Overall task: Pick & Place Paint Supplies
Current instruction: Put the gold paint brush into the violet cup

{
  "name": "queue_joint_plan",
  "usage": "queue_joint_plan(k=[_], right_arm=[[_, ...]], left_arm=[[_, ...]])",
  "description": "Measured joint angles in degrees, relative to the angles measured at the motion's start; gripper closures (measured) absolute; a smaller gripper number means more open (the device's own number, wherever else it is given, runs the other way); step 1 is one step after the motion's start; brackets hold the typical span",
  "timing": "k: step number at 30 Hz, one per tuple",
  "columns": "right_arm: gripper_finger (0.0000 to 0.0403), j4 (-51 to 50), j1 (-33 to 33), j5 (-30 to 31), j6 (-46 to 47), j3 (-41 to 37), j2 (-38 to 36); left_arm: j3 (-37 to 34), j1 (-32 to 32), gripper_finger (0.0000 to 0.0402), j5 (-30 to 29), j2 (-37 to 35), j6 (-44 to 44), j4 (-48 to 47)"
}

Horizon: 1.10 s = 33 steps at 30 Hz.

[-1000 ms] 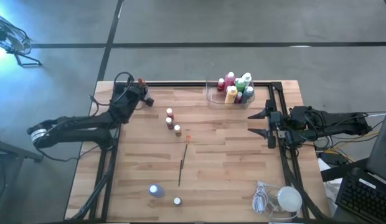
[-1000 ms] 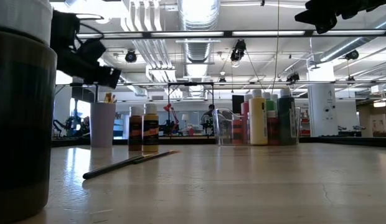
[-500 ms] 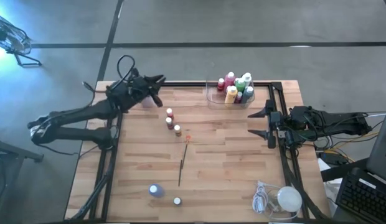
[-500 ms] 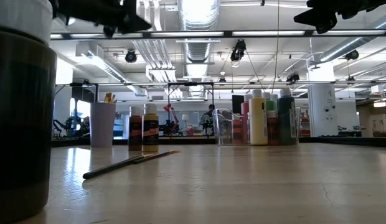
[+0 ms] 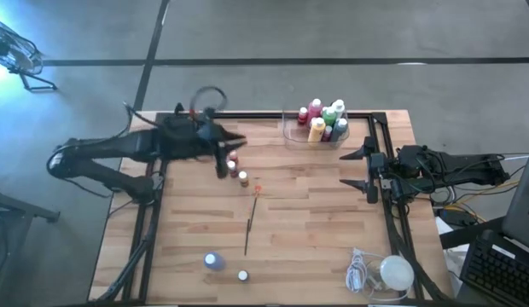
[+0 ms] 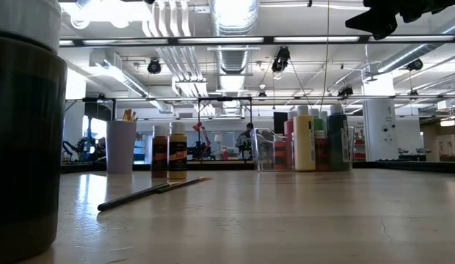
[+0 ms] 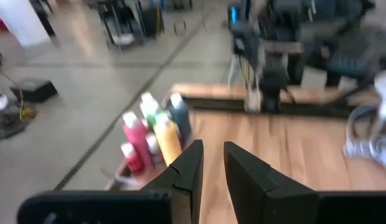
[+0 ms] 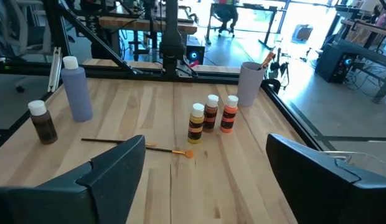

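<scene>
left gripper (image 5: 223, 153): over the table's far left, above three small bottles (image 5: 237, 166), fingers nearly together, nothing between them. right gripper (image 5: 360, 168): at the right edge, fingers spread wide, empty. paintbrush (image 5: 251, 220) lies mid-table; more bottles stand in the clear tray (image 5: 290, 132).

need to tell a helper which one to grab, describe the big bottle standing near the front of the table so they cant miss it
Start at the wooden table and go to the edge opposite the clear tray of bottles. Left of centre there stands a purple bottle, with a small brown bottle beside it. It is the taller, fatter one.
</scene>
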Motion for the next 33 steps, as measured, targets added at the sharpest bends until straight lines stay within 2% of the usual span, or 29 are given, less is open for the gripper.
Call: queue_joint_plan(k=[5,7,13,21,28,33], right_arm=[[0.0053,0.0,0.0,0.0,0.0,0.0,0.0],[0.0047,0.0,0.0,0.0,0.0,0.0,0.0],[0.0044,0.0,0.0,0.0,0.0,0.0,0.0],[0.0065,0.0,0.0,0.0,0.0,0.0,0.0],[0.0086,0.0,0.0,0.0,0.0,0.0,0.0],[0.0100,0.0,0.0,0.0,0.0,0.0,0.0]], left_arm=[[4.8,-5.8,0.0332,-9.7,7.5,-3.3,-7.1],[6.8,-6.4,0.0332,-11.6,10.7,-6.4,-10.0],[10.4,-6.5,0.0332,-10.2,19.5,-14.2,-17.1],[13.4,-4.8,0.0328,-10.1,28.4,-15.9,-22.1],[16.3,-0.7,0.0277,-2.2,34.9,-17.8,-26.9],[16.2,2.6,0.0266,5.1,38.0,-22.0,-27.5]])
